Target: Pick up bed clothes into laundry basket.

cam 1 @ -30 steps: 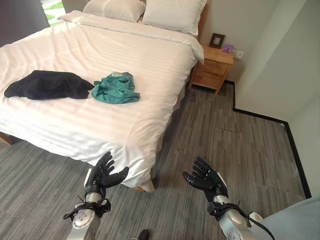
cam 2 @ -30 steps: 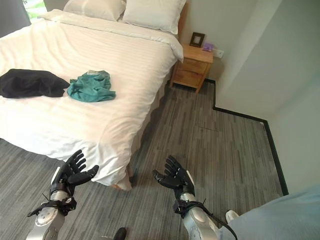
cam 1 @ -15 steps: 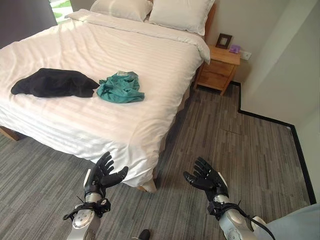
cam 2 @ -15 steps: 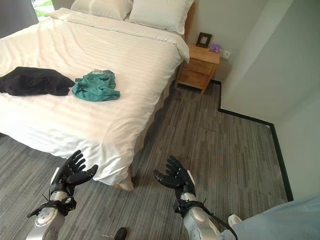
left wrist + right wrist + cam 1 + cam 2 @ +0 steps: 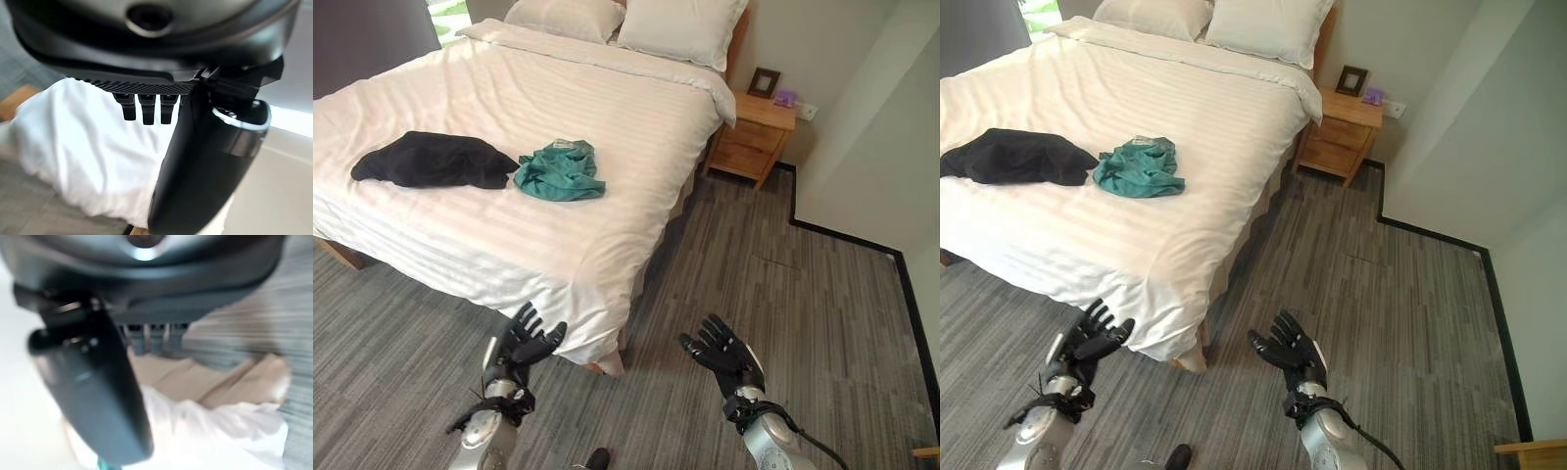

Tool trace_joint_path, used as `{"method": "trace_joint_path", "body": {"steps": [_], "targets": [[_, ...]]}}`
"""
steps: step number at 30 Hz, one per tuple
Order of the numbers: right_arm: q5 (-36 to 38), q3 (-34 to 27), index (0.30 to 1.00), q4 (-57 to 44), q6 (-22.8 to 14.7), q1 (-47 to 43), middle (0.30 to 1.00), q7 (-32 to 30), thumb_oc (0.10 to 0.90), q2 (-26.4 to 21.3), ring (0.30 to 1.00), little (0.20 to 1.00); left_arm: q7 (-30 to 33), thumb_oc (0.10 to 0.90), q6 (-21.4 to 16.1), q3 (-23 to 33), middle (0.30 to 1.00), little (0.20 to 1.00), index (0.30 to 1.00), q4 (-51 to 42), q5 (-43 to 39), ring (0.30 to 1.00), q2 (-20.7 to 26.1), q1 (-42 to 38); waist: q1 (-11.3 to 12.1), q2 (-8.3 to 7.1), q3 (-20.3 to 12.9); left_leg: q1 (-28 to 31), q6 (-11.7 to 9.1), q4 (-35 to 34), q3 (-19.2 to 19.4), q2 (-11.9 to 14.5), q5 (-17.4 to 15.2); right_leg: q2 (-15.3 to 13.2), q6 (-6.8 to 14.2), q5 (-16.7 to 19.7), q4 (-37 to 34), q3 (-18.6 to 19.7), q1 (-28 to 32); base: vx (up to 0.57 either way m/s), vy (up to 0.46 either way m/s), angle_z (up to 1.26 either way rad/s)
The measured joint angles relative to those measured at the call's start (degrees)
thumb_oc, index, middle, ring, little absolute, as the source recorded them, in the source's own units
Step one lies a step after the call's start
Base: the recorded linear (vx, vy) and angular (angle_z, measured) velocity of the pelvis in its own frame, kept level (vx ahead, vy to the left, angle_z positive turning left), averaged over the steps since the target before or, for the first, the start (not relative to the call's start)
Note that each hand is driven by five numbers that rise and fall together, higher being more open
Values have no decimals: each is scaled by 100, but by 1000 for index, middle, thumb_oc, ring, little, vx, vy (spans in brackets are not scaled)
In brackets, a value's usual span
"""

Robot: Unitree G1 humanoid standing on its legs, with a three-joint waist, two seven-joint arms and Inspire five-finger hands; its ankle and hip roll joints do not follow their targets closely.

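We stand on grey floor (image 5: 773, 294) off the bed's (image 5: 558, 245) foot corner, wall to our right. Left hand (image 5: 521, 345) and right hand (image 5: 724, 354): fingers spread, empty, at about bed height. Teal garment (image 5: 558, 171) and black garment (image 5: 431, 162): mid-mattress, just beside each other, well apart from both hands. Nightstand (image 5: 754, 137) beyond.
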Motion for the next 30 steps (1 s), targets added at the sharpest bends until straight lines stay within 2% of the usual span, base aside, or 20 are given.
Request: {"method": "trace_joint_path", "body": {"steps": [4, 7, 9, 13, 15, 20, 30], "targets": [[191, 184, 900, 192, 42, -130, 900, -94, 800, 23, 900, 900, -134, 800, 156, -446, 900, 900, 900, -28, -10, 900, -29, 56, 5, 133, 42, 19, 27, -15, 22, 12, 28, 4, -14, 13, -32, 24, -6, -58, 75, -3], [217, 328, 900, 180, 41, -175, 900, -74, 800, 109, 900, 900, -169, 800, 144, -195, 900, 900, 900, -29, 196, 900, -92, 196, 54, 233, 44, 84, 25, -5, 35, 44, 26, 12, -16, 9, -32, 42, 56, -32, 67, -3], [189, 379, 900, 123, 44, -163, 900, 9, 800, 142, 900, 900, -146, 800, 138, 127, 900, 900, 900, -20, 198, 900, -212, 358, 113, 360, 63, 150, 26, -6, 33, 47, 22, 21, -22, -1, -32, 37, 112, -14, 53, 0], [-190, 358, 900, 41, 55, -90, 900, 142, 800, 26, 900, 900, -154, 800, 133, 422, 900, 900, 900, -22, 196, 900, -253, 576, 227, 516, 29, 174, 25, -3, -29, 35, 22, 17, -20, -5, -33, -18, 145, -17, 18, 8], [-252, 252, 900, 40, 55, -38, 900, 139, 800, 23, 900, 900, -149, 800, 126, 461, 900, 900, 900, -19, 192, 900, -264, 655, 309, 523, 24, 201, -1, -3, -30, 34, 3, 19, -19, -15, -33, -21, 172, 2, -14, 5], [-255, 5, 900, 40, 54, -12, 900, 84, 800, 2, 900, 900, -126, 800, 127, 445, 900, 900, 900, 2, 179, 900, -430, 675, 298, 497, 10, 203, -7, -1, -57, 35, -1, 17, 2, -29, -32, -56, 185, 1, -9, 2], [-356, 101, 900, 39, 54, -12, 900, 9, 800, -40, 900, 900, -120, 800, 126, 277, 900, 900, 900, -3, 190, 900, -421, 600, 245, 438, -17, 224, 20, 1, -64, 51, 18, 35, -23, -13, -33, -62, 211, 3, -35, 0]]}}
